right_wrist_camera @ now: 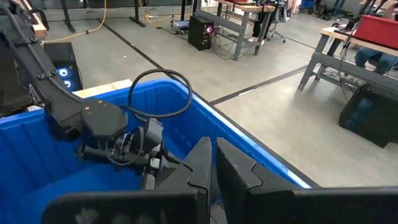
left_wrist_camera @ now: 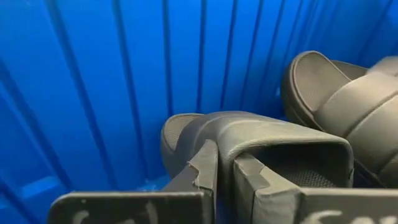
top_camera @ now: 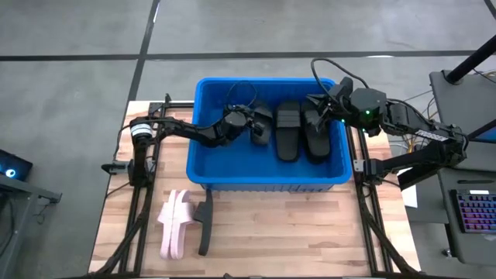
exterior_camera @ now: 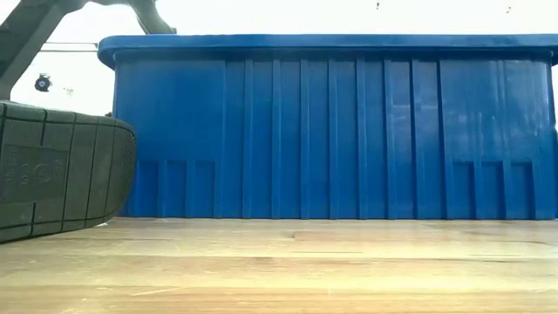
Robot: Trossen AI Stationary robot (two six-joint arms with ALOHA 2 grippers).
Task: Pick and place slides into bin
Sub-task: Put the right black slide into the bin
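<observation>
At the lower left of the high view two pink slides (top_camera: 174, 225) lie on edge side by side on the table (top_camera: 310, 232), and just right of them one black slide (top_camera: 204, 229) stands on its edge too; in the low view that black sole fills the left edge of the frame. These three are not yet in the bin (top_camera: 203, 147), which sits at centre frame against the table's far side. My left gripper (top_camera: 249, 128) is down inside the bin, in its left half, with its fingers (left_wrist_camera: 205, 171) pinched together on the strap of a black slide (left_wrist_camera: 249, 140); the wrist view shows that slide hanging close to the blue wall, toe toward the floor of the bin. Right of it two more black slides (top_camera: 288, 130) already lie flat in the bin, side by side. Further right, my right gripper (top_camera: 319, 105) hovers over the bin's upper right corner, fingers closed on nothing I can see. I judge the step in hand to be the placing of this black slide: it is carried in and low enough. The next move calls for parting the left fingers so the slide drops beside the others, then lifting straight up clear of the rim before swinging out toward the lower left of the table. The standing slides there will want a grip across the strap.
</observation>
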